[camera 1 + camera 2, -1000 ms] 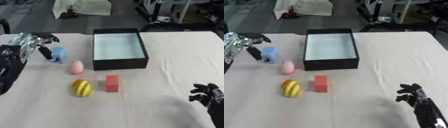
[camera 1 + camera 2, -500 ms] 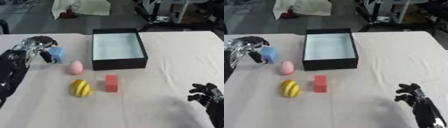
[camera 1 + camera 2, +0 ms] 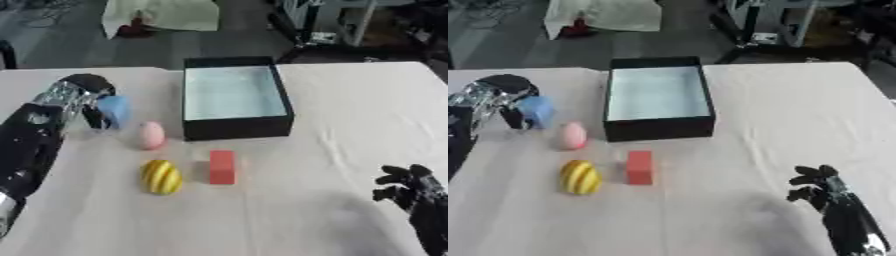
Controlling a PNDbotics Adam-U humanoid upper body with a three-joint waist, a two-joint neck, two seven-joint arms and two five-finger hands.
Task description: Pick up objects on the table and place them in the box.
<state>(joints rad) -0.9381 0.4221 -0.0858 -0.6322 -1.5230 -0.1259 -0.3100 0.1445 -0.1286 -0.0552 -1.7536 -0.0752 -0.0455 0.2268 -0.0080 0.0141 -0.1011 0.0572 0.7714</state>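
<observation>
My left hand [image 3: 73,96] comes in from the left edge. Its fingers curl over the top of a light blue block [image 3: 115,110] and its thumb lies against the block's left side; the block still rests on the table. A pink egg-shaped thing [image 3: 152,134] lies just right of it. Nearer me are a yellow striped oval thing [image 3: 162,176] and a red block [image 3: 222,166]. The black box [image 3: 236,126], pale inside, stands open behind them and holds nothing I can see. At the lower right my right hand [image 3: 820,183] hovers, fingers relaxed and holding nothing.
A white cloth covers the table [image 3: 350,115]. Beyond its far edge are a floor, a white draped thing [image 3: 162,12] and metal frames [image 3: 324,20]. The cloth's right half has only my right hand above it.
My left hand has sunk lower and closed round the blue block, which has hardly moved. The right hand and the other things stay where they were.
</observation>
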